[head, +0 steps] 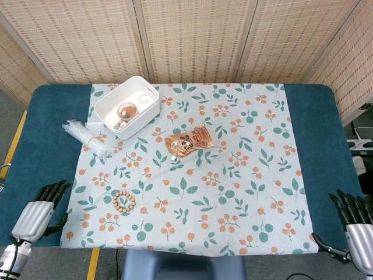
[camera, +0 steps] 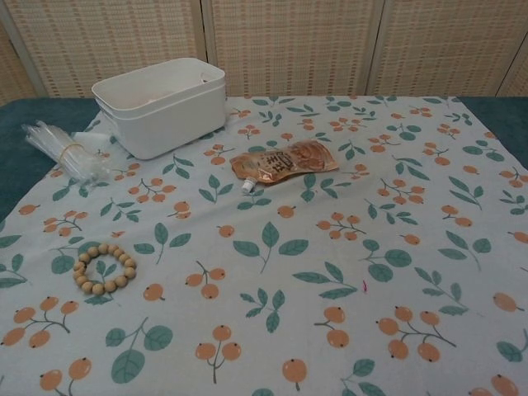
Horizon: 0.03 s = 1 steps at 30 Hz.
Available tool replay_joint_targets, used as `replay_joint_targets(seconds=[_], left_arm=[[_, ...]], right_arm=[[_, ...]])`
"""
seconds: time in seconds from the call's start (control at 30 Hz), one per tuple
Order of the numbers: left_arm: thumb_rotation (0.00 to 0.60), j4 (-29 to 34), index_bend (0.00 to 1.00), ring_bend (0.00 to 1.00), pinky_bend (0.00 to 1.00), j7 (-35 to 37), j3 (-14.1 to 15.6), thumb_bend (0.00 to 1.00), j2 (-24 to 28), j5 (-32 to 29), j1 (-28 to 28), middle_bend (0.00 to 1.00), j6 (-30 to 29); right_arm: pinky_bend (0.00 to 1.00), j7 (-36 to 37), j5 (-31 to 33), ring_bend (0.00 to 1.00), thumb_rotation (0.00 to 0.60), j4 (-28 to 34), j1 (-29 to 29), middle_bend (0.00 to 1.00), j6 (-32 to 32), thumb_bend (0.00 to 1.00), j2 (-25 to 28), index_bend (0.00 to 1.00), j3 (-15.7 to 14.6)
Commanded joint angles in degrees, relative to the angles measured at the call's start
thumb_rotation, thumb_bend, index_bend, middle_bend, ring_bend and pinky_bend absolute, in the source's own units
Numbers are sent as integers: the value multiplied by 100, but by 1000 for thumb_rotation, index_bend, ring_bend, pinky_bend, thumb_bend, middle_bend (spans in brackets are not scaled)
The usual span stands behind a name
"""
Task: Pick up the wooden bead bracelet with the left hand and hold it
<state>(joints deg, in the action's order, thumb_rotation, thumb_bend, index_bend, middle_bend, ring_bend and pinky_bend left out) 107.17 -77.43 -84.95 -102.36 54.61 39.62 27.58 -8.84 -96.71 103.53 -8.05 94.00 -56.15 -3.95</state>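
The wooden bead bracelet (head: 123, 200) (camera: 104, 269) lies flat on the floral cloth near the front left, a small ring of pale beads with nothing touching it. My left hand (head: 39, 211) hovers at the front left corner over the blue table edge, fingers spread and holding nothing, well left of the bracelet. My right hand (head: 356, 224) is at the front right corner, fingers apart and empty. The chest view shows neither hand.
A white tub (head: 127, 107) (camera: 161, 105) holding a brownish round thing stands at the back left. A bundle of clear plastic sticks (head: 86, 135) (camera: 66, 150) lies left of it. An orange pouch (head: 187, 140) (camera: 283, 160) rests mid-table on the floral cloth (head: 233, 192).
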Motion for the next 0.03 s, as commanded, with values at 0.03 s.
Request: replay_joint_targets(seconds=[0.03], left_arm=[[593,-971,0,0,70,-1947,-1192,505,-973,-1503,632,0,2219]], right_arm=[[0,-22,-5,0,195,-2,4,0,-14,191,-27,0,14]])
